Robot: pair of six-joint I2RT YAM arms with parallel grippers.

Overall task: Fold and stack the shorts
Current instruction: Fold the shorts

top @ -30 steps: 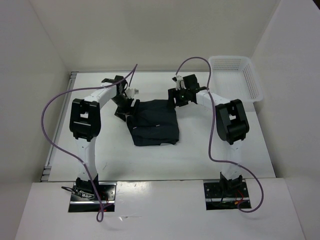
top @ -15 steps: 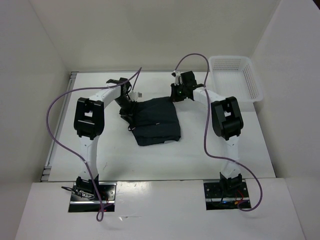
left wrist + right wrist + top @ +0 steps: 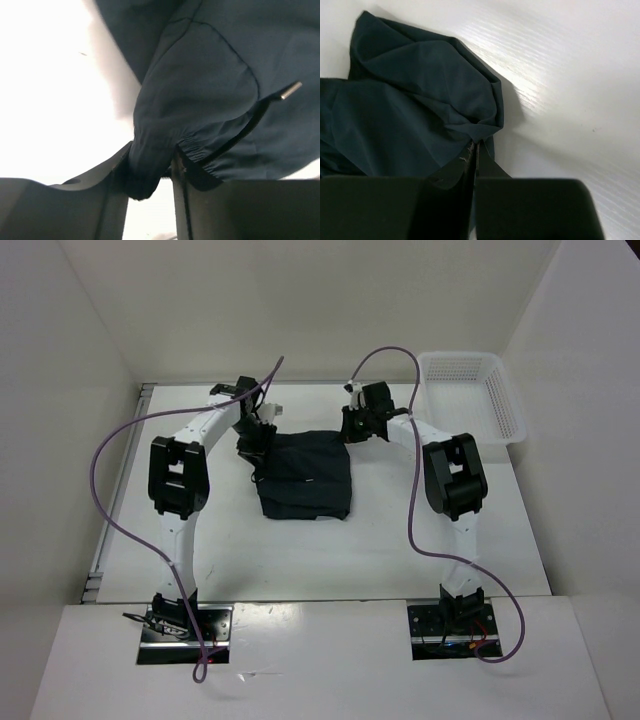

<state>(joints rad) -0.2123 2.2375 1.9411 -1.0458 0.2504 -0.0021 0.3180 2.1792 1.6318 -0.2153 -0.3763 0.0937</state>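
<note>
Shorts (image 3: 305,478) lie part-folded on the table (image 3: 200,540), far corners held. Left gripper (image 3: 150,176) is clamped on a bunched waistband corner. Right gripper (image 3: 474,152) is closed on what appears to be only a thin edge. Risk: that slight bite slips on lifting, dropping one corner and skewing the fold.

The white tabletop (image 3: 400,540) fills the middle of the overhead view. A dark pair of shorts (image 3: 305,478) lies on it just above the frame's centre, as a rumpled, roughly square bundle. A white lattice basket (image 3: 508,400) sits at the upper right, well apart from the shorts.
</note>
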